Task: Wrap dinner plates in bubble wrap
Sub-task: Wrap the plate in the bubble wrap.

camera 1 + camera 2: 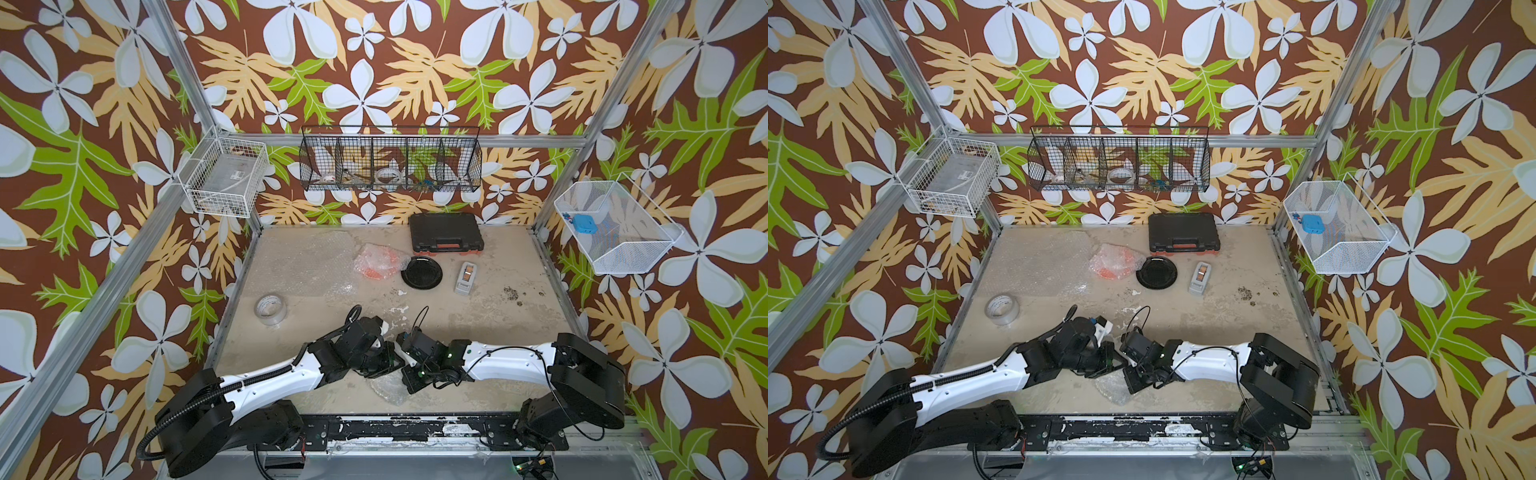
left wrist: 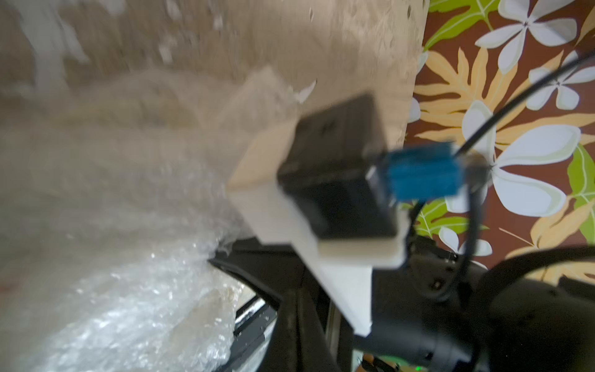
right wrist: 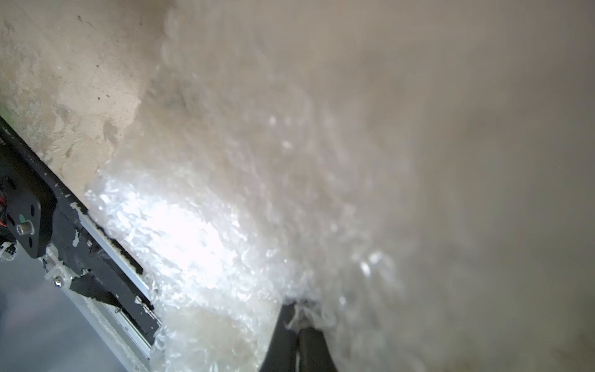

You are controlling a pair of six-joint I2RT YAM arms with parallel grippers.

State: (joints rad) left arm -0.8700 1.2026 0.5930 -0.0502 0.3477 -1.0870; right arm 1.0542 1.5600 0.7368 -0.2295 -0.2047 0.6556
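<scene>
Bubble wrap [image 1: 297, 259] is spread flat at the far left of the counter [image 1: 478, 332], ready for a plate. A wrap bundle [image 1: 390, 390] is set at the near edge. The orange plate [image 1: 374, 266] lies wrapped, the black plate [image 1: 422, 272] bare just beside it. The bundle is pinched by the closed right hand [image 3: 297, 319], seemingly to tighten it; the left hand [image 1: 388, 362] is closed, its hold hidden.

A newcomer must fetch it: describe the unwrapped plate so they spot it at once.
Start at the black tool case against the back wall. Just in front of it lies the black plate, between a bubble-wrapped orange plate and a grey tape dispenser. It alone is round, glossy black and bare.
</scene>
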